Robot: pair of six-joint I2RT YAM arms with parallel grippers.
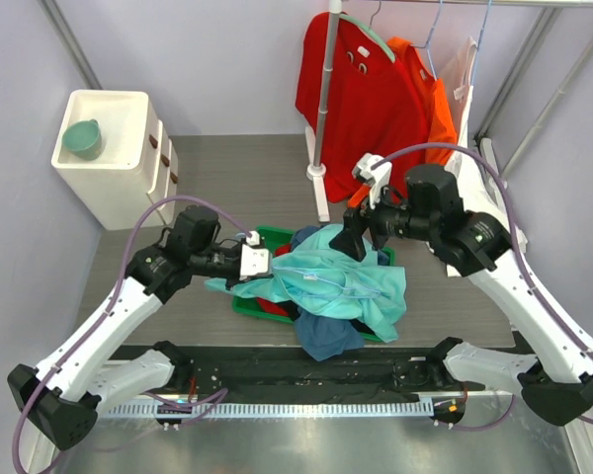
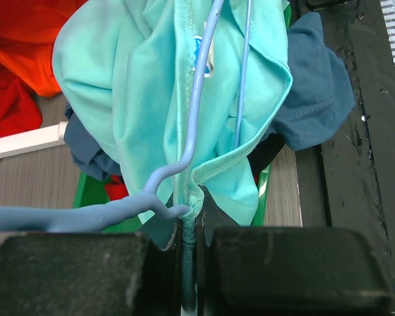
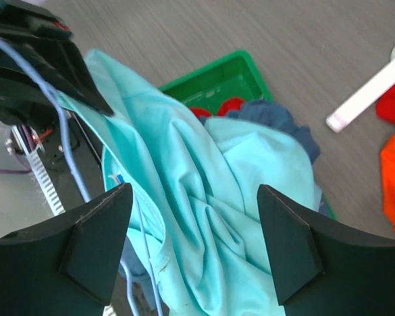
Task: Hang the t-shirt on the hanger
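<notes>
Plainly, the left gripper point(image 2: 189, 234) is pinched tight on a fold of the t-shirt point(image 2: 138, 99), its 2 fingers point(image 2: 72, 270) nearly meeting. The hanger point(image 2: 201, 85) wire starts right at the fingertips and runs up across the cloth. The right gripper point(image 3: 194, 191) hangs spread wide above the same t-shirt, holding nothing. The t-shirt lies heaped over a slate-blue garment point(image 1: 326, 336) in the green bin point(image 3: 234, 76), between both grippers.
</notes>
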